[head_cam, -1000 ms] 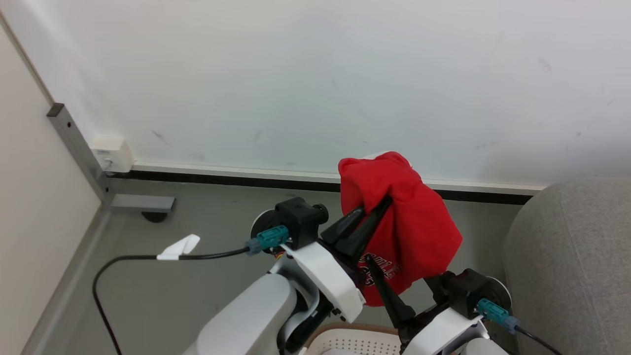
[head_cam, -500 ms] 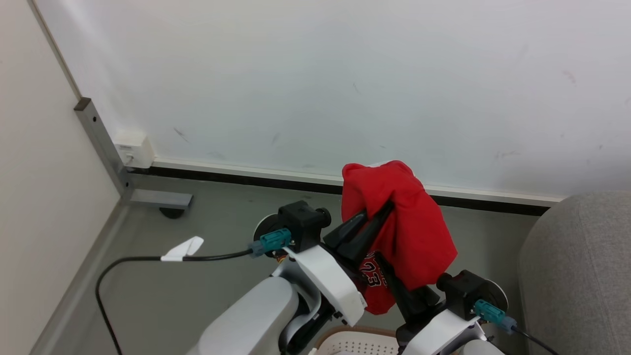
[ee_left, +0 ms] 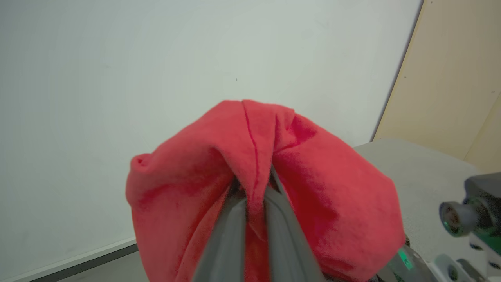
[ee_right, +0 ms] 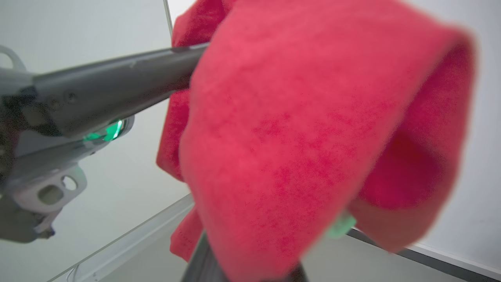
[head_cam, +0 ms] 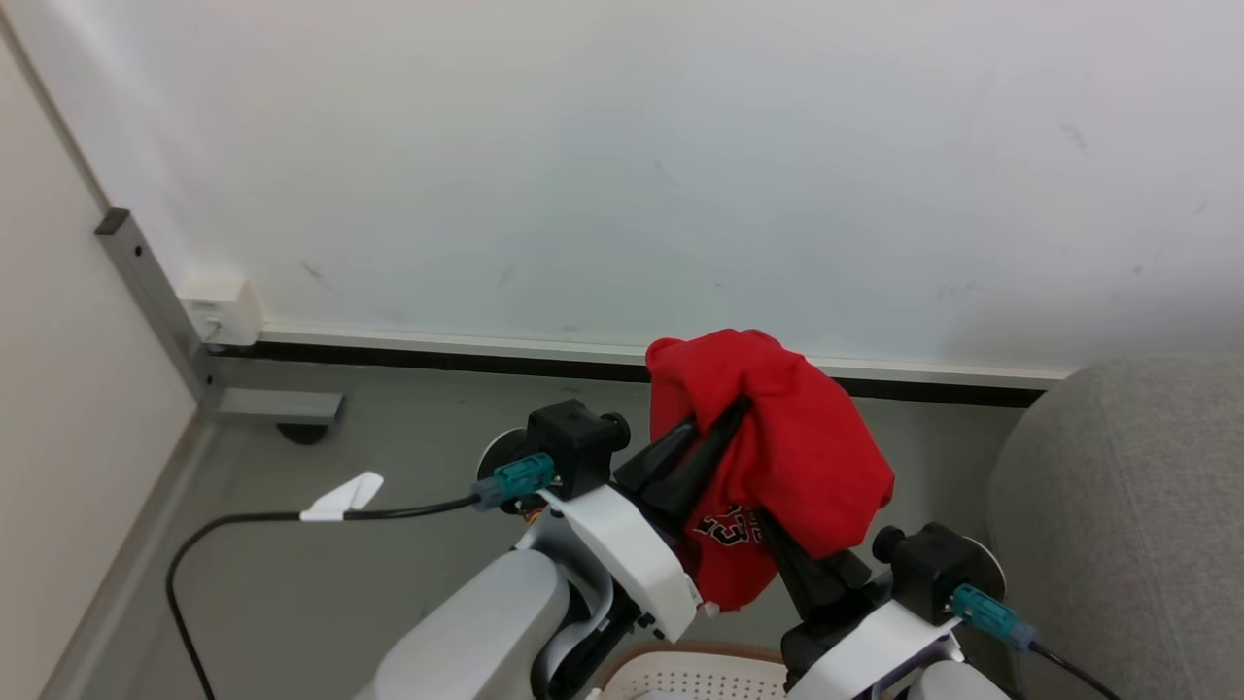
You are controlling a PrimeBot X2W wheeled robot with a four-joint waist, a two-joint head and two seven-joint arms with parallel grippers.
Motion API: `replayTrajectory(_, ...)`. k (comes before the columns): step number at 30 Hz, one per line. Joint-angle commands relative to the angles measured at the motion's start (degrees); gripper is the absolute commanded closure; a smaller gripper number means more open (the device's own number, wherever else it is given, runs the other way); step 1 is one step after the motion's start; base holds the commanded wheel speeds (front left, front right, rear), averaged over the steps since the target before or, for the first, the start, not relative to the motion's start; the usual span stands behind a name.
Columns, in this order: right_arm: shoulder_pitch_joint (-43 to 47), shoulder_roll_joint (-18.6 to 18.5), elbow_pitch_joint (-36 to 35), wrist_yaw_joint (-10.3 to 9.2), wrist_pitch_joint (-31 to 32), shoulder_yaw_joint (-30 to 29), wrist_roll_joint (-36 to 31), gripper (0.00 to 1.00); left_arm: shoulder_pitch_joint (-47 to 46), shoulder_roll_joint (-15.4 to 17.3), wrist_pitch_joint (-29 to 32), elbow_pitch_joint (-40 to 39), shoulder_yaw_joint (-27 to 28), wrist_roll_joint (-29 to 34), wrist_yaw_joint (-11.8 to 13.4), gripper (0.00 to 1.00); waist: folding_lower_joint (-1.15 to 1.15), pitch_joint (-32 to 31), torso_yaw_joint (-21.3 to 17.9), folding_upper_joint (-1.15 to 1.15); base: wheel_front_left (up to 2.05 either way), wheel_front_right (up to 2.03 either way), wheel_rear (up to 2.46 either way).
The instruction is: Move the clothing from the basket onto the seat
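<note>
Red jersey point(head_cam: 802, 447) point(ee_left: 321, 188) held in the air between both arms, above the laundry basket point(head_cam: 695, 679).

The left fingers point(head_cam: 680, 455) point(ee_left: 231, 239) are clenched on a fold at the top of the jersey. The left wrist view shows a seam of cloth pinched between them, with the rest of the garment draping down around them. The right fingers point(head_cam: 799, 576) are pressed together, their tips buried in the jersey's lower part just beside its black-and-white lettering point(head_cam: 727, 525). In the right wrist view the red cloth point(ee_right: 282, 137) hangs over them and hides the pinch itself. The white perforated basket with its tan rim sits under the arms at the bottom edge of the head view. The light-grey seat point(head_cam: 1127, 506) stands to the right, apart from the jersey. A black cable point(head_cam: 428, 503) with a white tag hangs from the left arm above the grey floor point(head_cam: 389, 593).
</note>
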Motion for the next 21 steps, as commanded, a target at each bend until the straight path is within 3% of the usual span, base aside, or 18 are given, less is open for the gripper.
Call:
replayTrajectory(1, 1.01, -0.2, -0.56, -0.12, -0.15, -0.46, -0.37, 1.0, 0.71, 0.36, -0.43, -0.05, 0.17, -0.1, 0.1, 0.0, 0.0, 0.17, -0.7, 0.0, 0.0, 0.0, 0.0)
replayTrajectory(8, 2.69, -1.06, -3.64, -0.12, -0.15, -3.36, -0.83, 1.0, 1.81, 1.3, -0.65, -1.29, -0.33, -0.21, 0.27, 0.0, 0.0, 1.09, -5.12, 0.0, 0.0, 0.0, 0.0)
replayTrajectory(21, 3.63, -2.15, -8.23, -0.12, -0.15, -10.94, -4.26, 1.0, 3.62, 3.53, -2.51, -5.95, -0.04, 1.07, 0.22, 0.0, 0.0, 4.52, -18.34, 0.0, 0.0, 0.0, 0.0)
